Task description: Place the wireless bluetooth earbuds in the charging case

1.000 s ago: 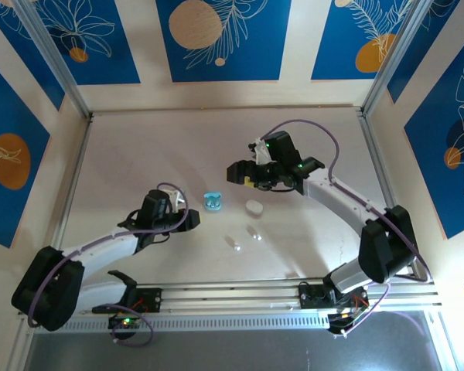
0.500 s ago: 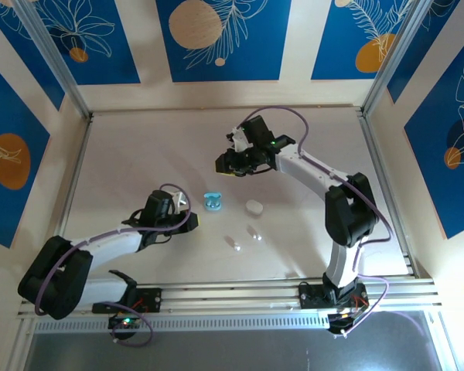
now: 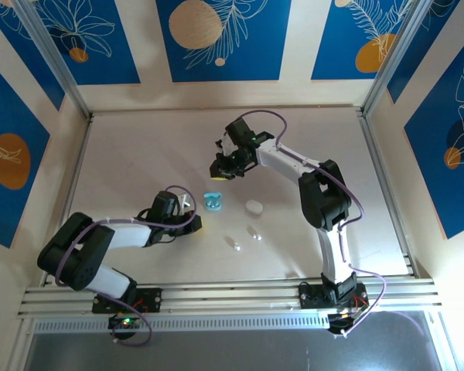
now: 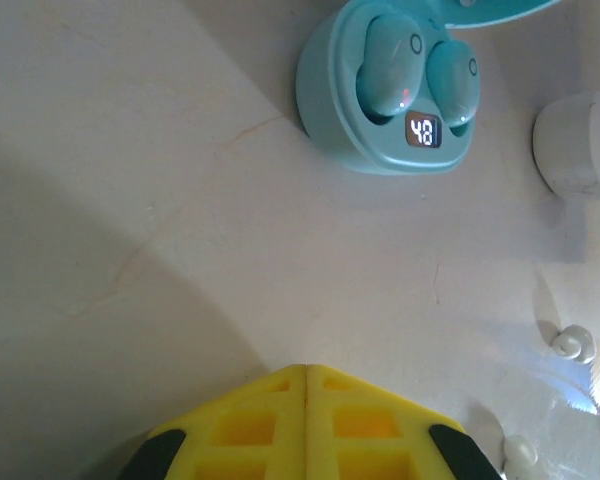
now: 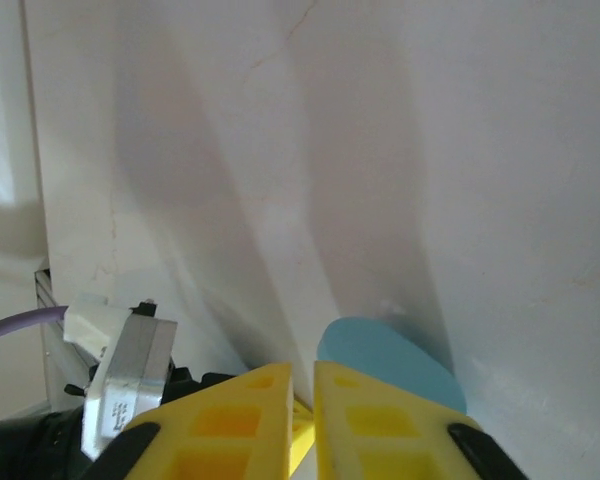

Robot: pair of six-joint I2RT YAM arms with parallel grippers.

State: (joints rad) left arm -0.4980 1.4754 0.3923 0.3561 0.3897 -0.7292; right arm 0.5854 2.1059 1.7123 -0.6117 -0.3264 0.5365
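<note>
The blue case point(image 4: 325, 105) stands open on the pale surface point(image 3: 131, 154), its lid point(image 4: 490, 10) raised. Two pale blue earbuds point(image 4: 388, 62) sit side by side in its wells above a small lit display point(image 4: 423, 131). The white case point(image 4: 572, 145) lies just to the right of it, apart from it. Two white earbuds point(image 4: 577, 342) lie loose on the surface nearer the arms' bases, close to each other and not touching.

The left gripper point(image 4: 307, 385) is low over the surface, near the blue case and not touching it. Its yellow jaws are pressed together with nothing between them.

The right gripper point(image 5: 300, 378) hangs beyond the blue case, on the far side from the bases. Its jaws are nearly together, with a thin slit between them and nothing seen in it. In the right wrist view, the blue lid shows just past them.
</note>
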